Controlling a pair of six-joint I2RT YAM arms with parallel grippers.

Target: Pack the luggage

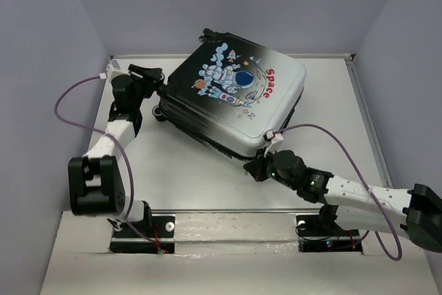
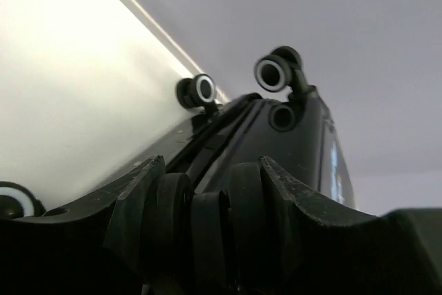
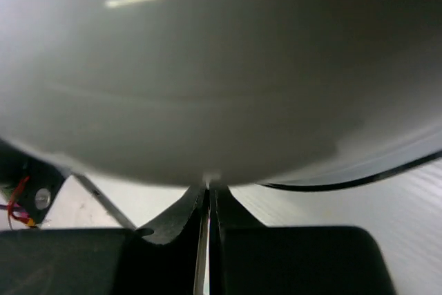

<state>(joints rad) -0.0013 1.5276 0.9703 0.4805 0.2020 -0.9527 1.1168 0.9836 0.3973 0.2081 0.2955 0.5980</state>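
The luggage [image 1: 235, 94] lies flat and closed on the table, astronaut and red "Space" print facing up. My left gripper [image 1: 157, 88] is at its far-left wheel end. In the left wrist view, that gripper [image 2: 210, 170] has both fingers pressed against the sides of a black caster wheel [image 2: 207, 226]. Two more wheels [image 2: 205, 89] [image 2: 273, 72] show further along the dark shell [image 2: 304, 136]. My right gripper [image 1: 254, 168] sits at the near corner of the luggage. In its own view the right gripper [image 3: 208, 188] is shut, tips touching the pale shell [image 3: 207, 67] above, with nothing between them.
The white table [image 1: 173, 170] is boxed in by grey walls at the left, back and right. Purple cables [image 1: 69, 101] [image 1: 345, 143] loop off both arms. Both arm bases [image 1: 141, 229] [image 1: 331, 229] stand on the near edge.
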